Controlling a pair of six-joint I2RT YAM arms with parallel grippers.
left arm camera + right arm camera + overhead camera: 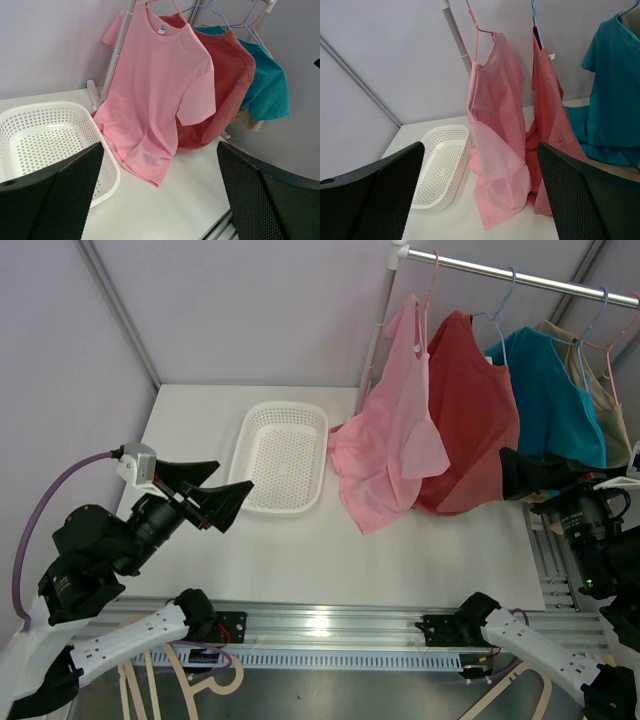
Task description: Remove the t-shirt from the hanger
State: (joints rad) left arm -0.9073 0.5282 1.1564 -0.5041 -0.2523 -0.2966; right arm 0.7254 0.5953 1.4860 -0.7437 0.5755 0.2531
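A light pink t-shirt [390, 440] hangs on a pink hanger [432, 285] at the left end of the rail [520, 278], its hem resting on the white table [300, 550]. It also shows in the left wrist view [155, 95] and the right wrist view [497, 135]. My left gripper [215, 498] is open and empty, raised over the table's left side, well left of the shirt. My right gripper [525, 475] is open and empty at the right, beside the hanging clothes.
A red shirt [465, 415], a teal shirt [550, 400] and a beige garment [605, 390] hang on the same rail to the right. A white perforated basket [282, 458] sits on the table left of the pink shirt. The rail's post [380, 320] stands behind it.
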